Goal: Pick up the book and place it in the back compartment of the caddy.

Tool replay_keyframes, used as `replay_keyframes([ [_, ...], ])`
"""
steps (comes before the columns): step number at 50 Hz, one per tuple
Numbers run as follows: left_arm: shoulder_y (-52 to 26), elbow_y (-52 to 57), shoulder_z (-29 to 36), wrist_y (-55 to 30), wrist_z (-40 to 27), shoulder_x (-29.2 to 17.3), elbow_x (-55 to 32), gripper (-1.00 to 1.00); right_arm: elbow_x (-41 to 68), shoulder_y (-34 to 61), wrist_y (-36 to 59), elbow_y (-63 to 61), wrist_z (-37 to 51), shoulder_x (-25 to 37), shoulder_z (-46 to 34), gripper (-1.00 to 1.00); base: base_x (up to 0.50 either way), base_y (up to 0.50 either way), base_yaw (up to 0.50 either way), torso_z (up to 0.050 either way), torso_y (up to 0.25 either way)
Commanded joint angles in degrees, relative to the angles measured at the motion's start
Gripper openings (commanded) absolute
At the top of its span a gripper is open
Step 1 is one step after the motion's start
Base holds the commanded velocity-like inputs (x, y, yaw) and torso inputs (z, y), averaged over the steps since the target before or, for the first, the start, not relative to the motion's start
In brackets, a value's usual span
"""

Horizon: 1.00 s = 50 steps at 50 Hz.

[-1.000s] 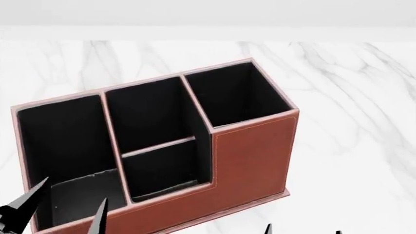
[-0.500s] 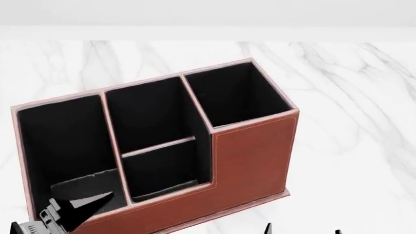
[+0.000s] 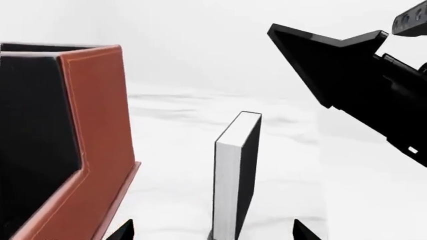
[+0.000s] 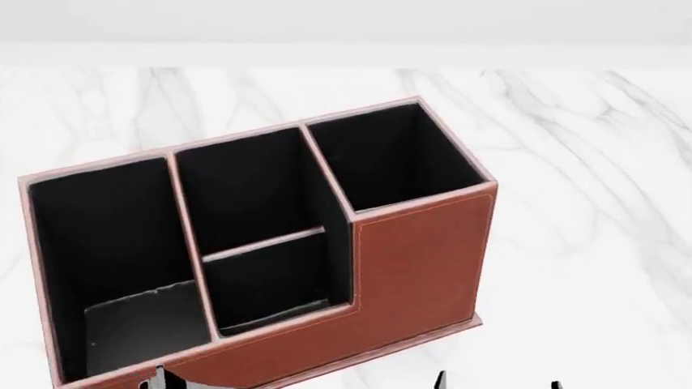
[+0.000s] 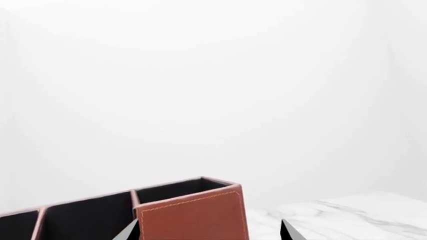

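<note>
Standing on edge on the surface (image 3: 280, 165) between the spread fingertips of the left gripper (image 3: 212, 232) — beside the caddy (image 3: 93, 150) — the book (image 3: 235, 175) could be toppled by an off-centre closure.

The book (image 3: 235, 175) stands upright on its end at lower centre of the frame, white page edges facing the camera, black cover turned to the right. It rests on a white marble tabletop (image 3: 173, 150), apart from the reddish-brown caddy (image 3: 93, 140) filling the left side (pale stitching along its edge, black lining at far left). The left gripper (image 3: 212, 231) shows only as two dark fingertips at the bottom edge, spread either side of the book. A black arm of the robot (image 3: 353, 75) crosses the upper right.
</note>
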Motion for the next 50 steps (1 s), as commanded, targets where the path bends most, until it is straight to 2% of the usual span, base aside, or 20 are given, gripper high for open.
replay_keyframes([
  [1, -4.40, -8.33, 1.97, -1.11, 4.38, 3.40, 0.86, 1.00, -0.35, -0.04, -0.06, 0.01, 0.22, 0.06, -0.28, 1.00, 0.00, 0.00, 0.00, 0.000, 0.000],
  [6, -6.72, -13.17, 2.42, -1.32, 5.26, 5.49, 1.64, 1.00, -0.24, 0.10, -0.04, 0.10, 0.29, 0.11, -0.33, 1.00, 0.00, 0.00, 0.00, 0.000, 0.000],
  [15, -9.36, -15.35, 3.18, -1.59, 4.09, 7.53, 3.52, 1.00, -0.63, 0.13, -0.16, 0.40, 0.40, 0.11, -0.60, 1.00, 0.00, 0.00, 0.00, 0.000, 0.000],
  [36, -12.81, -13.86, 5.28, -4.46, 2.59, 9.74, 5.51, 1.00, -0.68, 0.35, -0.17, 0.66, 0.63, 0.29, -1.00, 1.00, 0.00, 0.00, 0.00, 0.000, 0.000],
  [50, -14.80, -17.36, 5.81, -3.53, 3.64, 12.47, 5.99, 1.00, -0.56, 0.78, -0.11, 1.23, 0.65, 0.34, -1.37, 1.00, 0.00, 0.00, 0.00, 0.000, 0.000],
])
